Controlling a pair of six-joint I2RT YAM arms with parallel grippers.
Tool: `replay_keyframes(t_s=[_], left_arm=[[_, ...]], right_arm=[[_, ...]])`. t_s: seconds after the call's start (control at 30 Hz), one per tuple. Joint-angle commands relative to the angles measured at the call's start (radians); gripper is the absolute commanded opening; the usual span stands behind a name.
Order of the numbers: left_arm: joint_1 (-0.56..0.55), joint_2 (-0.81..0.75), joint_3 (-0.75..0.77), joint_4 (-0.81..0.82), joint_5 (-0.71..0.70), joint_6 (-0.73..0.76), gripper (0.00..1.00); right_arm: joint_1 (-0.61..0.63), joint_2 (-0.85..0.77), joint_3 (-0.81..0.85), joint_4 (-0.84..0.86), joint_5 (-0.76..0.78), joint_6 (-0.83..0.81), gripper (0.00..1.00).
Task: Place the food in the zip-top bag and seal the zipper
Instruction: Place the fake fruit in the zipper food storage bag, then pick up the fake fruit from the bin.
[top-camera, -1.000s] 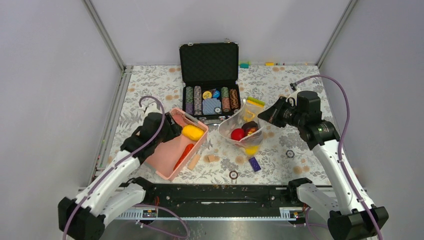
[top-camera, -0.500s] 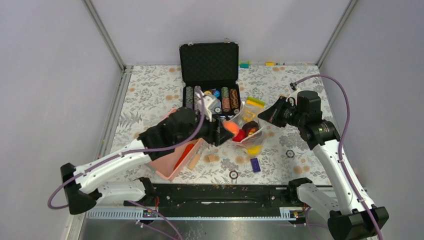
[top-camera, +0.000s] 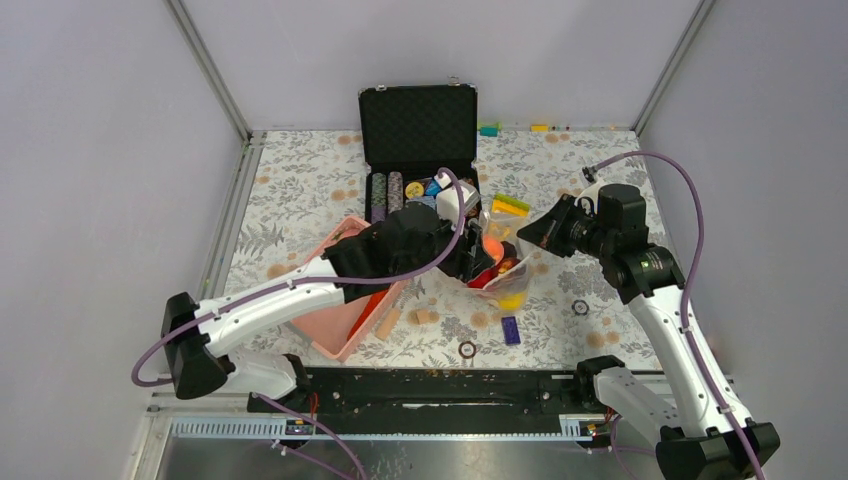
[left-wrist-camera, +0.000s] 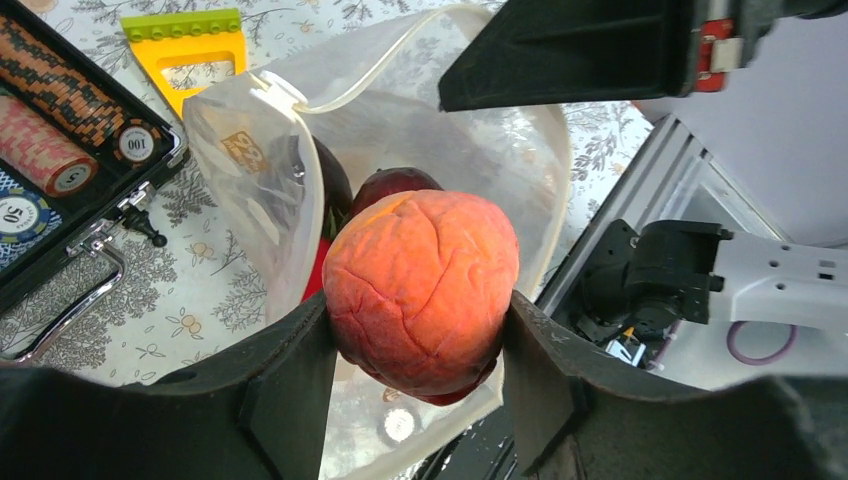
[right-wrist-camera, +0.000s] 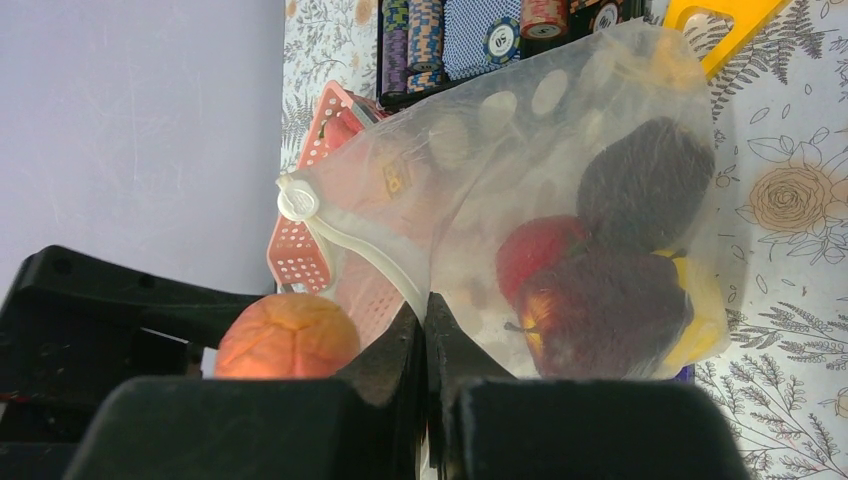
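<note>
My left gripper (left-wrist-camera: 418, 330) is shut on an orange-peach toy fruit (left-wrist-camera: 420, 285) and holds it over the open mouth of the clear zip-top bag (left-wrist-camera: 420, 140); in the top view the fruit (top-camera: 491, 243) sits at the bag's mouth. My right gripper (right-wrist-camera: 426, 315) is shut on the bag's mouth edge with the zipper strip (right-wrist-camera: 370, 262) and holds it up and open. Inside the bag (right-wrist-camera: 560, 180) lie a red fruit (right-wrist-camera: 535, 255), dark red fruits (right-wrist-camera: 610, 310) and a yellow piece (right-wrist-camera: 705, 305). A red-orange toy (top-camera: 368, 306) lies in the pink basket (top-camera: 330, 325).
An open black case with poker chips (top-camera: 420, 195) stands behind the bag. A yellow and green piece (top-camera: 510, 205) lies beside it. Tan wooden blocks (top-camera: 420, 317), a purple block (top-camera: 510, 329) and loose chips (top-camera: 467, 349) lie on the floral cloth in front.
My left arm has swung right from the pink basket, carrying the orange-peach fruit to the bag's mouth. The yellow fruit no longer shows in the basket. My right gripper has kept holding the bag.
</note>
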Motion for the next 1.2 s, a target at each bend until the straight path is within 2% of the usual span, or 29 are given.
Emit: replay_keyframes(t_s=[0.0, 0.07, 0.13, 0.17, 0.37, 0.6, 1.17], left_arm=[[-0.003, 0.026, 0.053, 0.037, -0.038, -0.007, 0.48], [-0.004, 0.024, 0.055, 0.026, -0.029, -0.009, 0.62], [-0.005, 0.011, 0.046, 0.028, -0.015, -0.006, 0.95], [-0.004, 0.003, 0.038, 0.030, -0.010, -0.004, 0.98], [-0.004, -0.086, -0.006, 0.019, -0.045, -0.006, 0.99], [0.026, -0.225, -0.104, -0.070, -0.272, -0.072, 0.99], [0.449, -0.438, -0.401, -0.255, -0.419, -0.429, 0.99]], right_arm=[[0.006, -0.020, 0.043, 0.014, -0.034, -0.012, 0.00], [0.006, -0.020, 0.044, 0.013, -0.036, -0.014, 0.00], [0.006, -0.018, 0.046, 0.012, -0.034, -0.015, 0.00], [0.006, -0.017, 0.045, 0.013, -0.035, -0.016, 0.00], [0.006, -0.015, 0.048, 0.012, -0.036, -0.020, 0.00], [0.006, -0.021, 0.049, -0.001, -0.001, -0.028, 0.00], [0.006, 0.002, 0.051, -0.003, -0.005, -0.029, 0.00]])
